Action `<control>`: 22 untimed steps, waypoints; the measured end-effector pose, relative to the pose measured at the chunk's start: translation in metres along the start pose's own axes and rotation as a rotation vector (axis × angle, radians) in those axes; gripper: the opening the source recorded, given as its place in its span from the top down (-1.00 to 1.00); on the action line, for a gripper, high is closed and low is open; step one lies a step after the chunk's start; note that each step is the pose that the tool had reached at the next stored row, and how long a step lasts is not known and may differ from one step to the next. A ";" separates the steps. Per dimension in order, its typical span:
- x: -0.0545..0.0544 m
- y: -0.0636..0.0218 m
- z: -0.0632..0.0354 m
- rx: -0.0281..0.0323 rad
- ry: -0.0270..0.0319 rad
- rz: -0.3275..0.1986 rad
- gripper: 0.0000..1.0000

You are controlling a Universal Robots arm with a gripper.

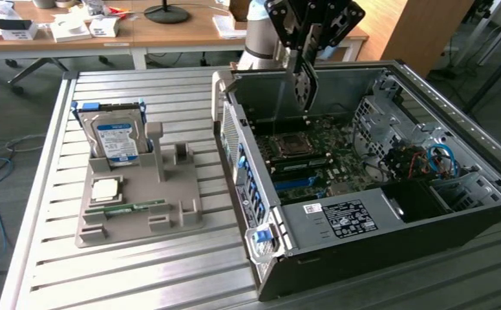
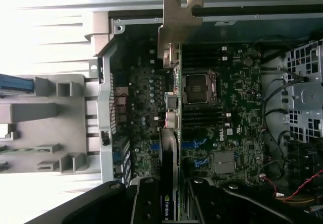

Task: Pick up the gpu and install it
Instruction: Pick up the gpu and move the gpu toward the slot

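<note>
My gripper (image 1: pixel 306 48) hangs over the open computer case (image 1: pixel 457 116), shut on the gpu (image 1: pixel 307 87). The card hangs on edge, its thin silver bracket (image 1: pixel 281 97) at the far end. It is above the motherboard (image 1: pixel 319 161) and clear of it. In the wrist view the gpu (image 2: pixel 169 148) runs edge-on between my fingers (image 2: pixel 146 204), and its metal bracket (image 2: pixel 177 22) lies over the case's rear edge. The motherboard (image 2: pixel 227 108) with its processor socket (image 2: pixel 198 87) lies beneath.
A grey parts holder (image 1: pixel 138 219) on the slatted metal table (image 1: pixel 129 271) carries a blue-labelled hard drive (image 1: pixel 116 139), a processor (image 1: pixel 105 188) and a green memory stick (image 1: pixel 134 208). Drive cages and cables (image 1: pixel 431 158) crowd the case's far side. A wooden desk (image 1: pixel 147 29) stands behind.
</note>
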State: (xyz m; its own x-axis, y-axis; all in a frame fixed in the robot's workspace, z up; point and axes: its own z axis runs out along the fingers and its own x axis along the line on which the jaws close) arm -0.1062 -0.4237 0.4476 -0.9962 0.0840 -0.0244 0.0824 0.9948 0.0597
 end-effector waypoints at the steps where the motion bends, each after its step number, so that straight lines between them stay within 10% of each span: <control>1: -0.002 0.0001 0.0000 0.0000 0.0000 0.000 0.47; 22: -0.021 0.0017 0.0007 -0.0002 0.0013 -0.009 0.47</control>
State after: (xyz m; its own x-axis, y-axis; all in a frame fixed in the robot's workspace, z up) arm -0.0847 -0.4237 0.4475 -0.9969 0.0745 -0.0237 0.0730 0.9955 0.0596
